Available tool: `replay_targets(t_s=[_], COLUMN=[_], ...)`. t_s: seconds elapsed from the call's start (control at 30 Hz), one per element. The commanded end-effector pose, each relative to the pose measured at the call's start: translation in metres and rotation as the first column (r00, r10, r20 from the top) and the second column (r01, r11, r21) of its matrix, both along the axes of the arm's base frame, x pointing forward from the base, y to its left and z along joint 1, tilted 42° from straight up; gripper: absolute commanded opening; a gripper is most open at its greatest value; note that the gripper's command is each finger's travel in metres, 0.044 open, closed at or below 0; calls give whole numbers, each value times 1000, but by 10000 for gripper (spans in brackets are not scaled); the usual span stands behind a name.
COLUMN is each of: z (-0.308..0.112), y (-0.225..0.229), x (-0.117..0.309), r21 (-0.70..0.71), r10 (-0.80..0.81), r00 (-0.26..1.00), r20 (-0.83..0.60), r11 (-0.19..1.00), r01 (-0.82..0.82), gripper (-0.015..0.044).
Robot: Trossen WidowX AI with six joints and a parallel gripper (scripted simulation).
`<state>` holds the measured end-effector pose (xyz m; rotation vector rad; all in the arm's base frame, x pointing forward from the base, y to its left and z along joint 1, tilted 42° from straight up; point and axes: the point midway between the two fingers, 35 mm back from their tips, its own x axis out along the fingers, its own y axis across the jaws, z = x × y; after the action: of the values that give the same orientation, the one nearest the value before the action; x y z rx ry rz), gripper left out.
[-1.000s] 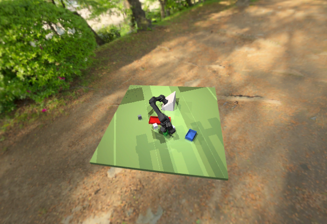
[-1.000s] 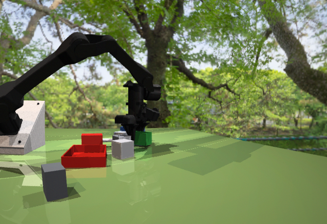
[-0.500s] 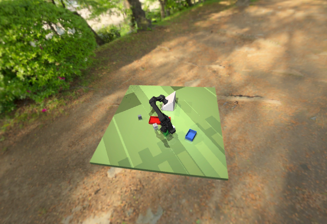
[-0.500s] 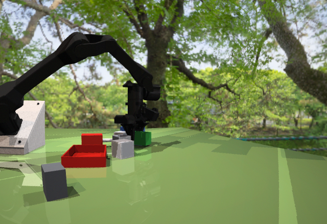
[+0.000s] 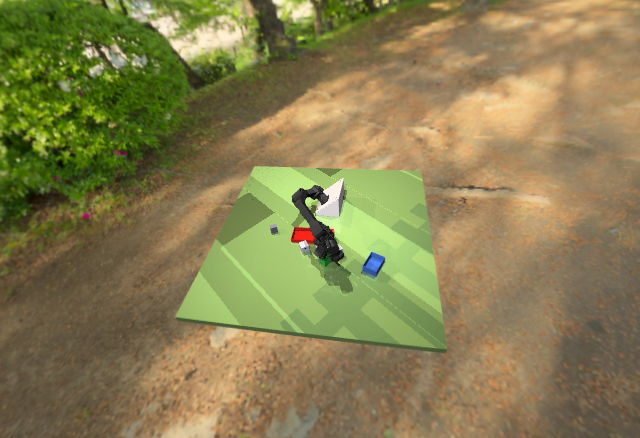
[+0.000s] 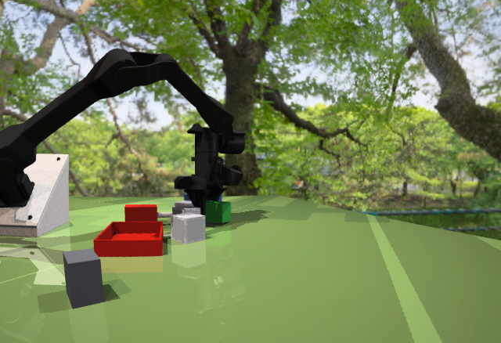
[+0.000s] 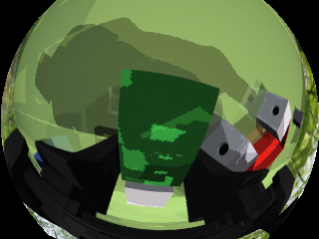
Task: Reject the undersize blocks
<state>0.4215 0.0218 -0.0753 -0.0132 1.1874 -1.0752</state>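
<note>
Beyond and right of the red reject tray (image 5: pixel 302 235) (image 6: pixel 128 248) (image 7: pixel 267 151) in the exterior view: green GO gauge (image 5: pixel 325 261) (image 6: pixel 218 212) (image 7: pixel 166 129) in your gripper (image 5: pixel 329 256) (image 6: pixel 202 205) (image 7: pixel 156 137).

Your fingers are closed on the gauge's chunky green handle, one per side. Handle looks stiff, probably light; flat faces should suit your pads, though smooth ones could slip or twist if the pin catches. Keep hold mid-handle, square, off the pin end; can't tell if the pin is in a bore. Nearer the tray, a bored block (image 5: pixel 303 247) (image 6: pixel 188 228) (image 7: pixel 274 112) looks rigid, likely heavier; if undersize, grip opposite side walls, bore uncovered. Ease in, don't force: a jam could drag the block.
</note>
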Motion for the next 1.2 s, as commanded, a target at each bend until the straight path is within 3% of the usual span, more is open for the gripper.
replay_targets(t_s=[0.0, 1.17], z=[0, -2], y=[3, 6], x=[0, -4], r21=[5, 6], r10=[1, 1], r00=[1000, 1000], r20=[4, 4], r11=[1000, 1000], r01=[-1, -1], gripper=[0, 0])
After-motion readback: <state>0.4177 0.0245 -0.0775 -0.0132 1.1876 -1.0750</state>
